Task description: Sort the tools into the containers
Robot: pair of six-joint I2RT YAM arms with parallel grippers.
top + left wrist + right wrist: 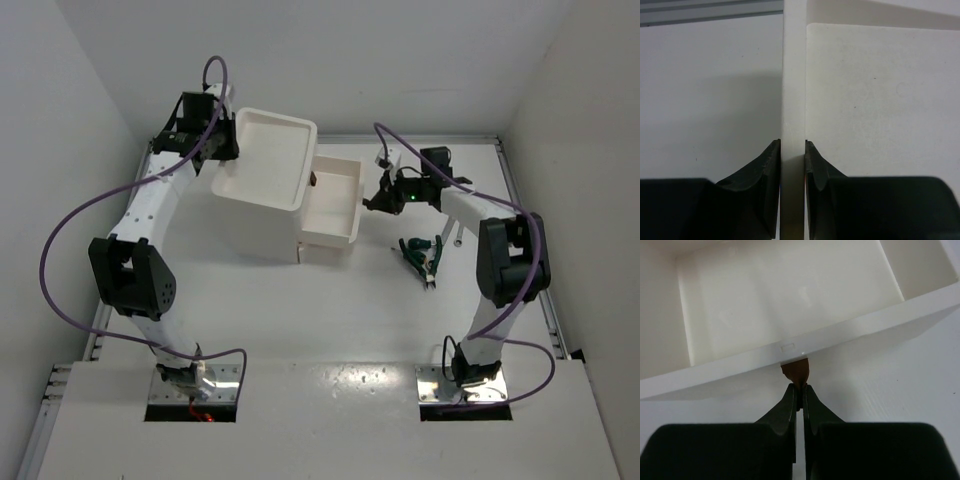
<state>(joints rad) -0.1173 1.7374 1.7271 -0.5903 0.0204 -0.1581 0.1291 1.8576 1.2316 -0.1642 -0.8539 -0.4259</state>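
- My left end effector (793, 150) is narrowed onto the upright white rim of the top tray (270, 150). One finger (771, 167) sits on the outer face and the other on the inner face, with the wall filling the gap between them (both pads seem to touch it).
- Beyond those fingertips, on the inner side, is the tray's pale floor. On the outer side I see only a plain pale surface and a grey metal rail.
- From above, this end effector sits at the far left corner of the drawer unit (250, 215), level with its top.
- My right end effector (799, 387) is nearly closed, its two fingertips pinching the small red-brown handle (796, 371) straight ahead of them.
- That handle belongs to a white drawer (790, 295) pulled well out of the unit toward this end effector. The drawer's open inside lies just past the fingertips, and I see nothing in it.
- The dark green-handled pliers (418, 248) lie on the desk behind my right fingertips, off to the side of the wrist toward the arm bases and apart from the drawer.
- A slim silver wrench (457, 235) lies just beyond the pliers, further back along my right arm (it is too small for me to say more).
- Something pale sits at the near tip of the pliers, but I cannot tell what it is.
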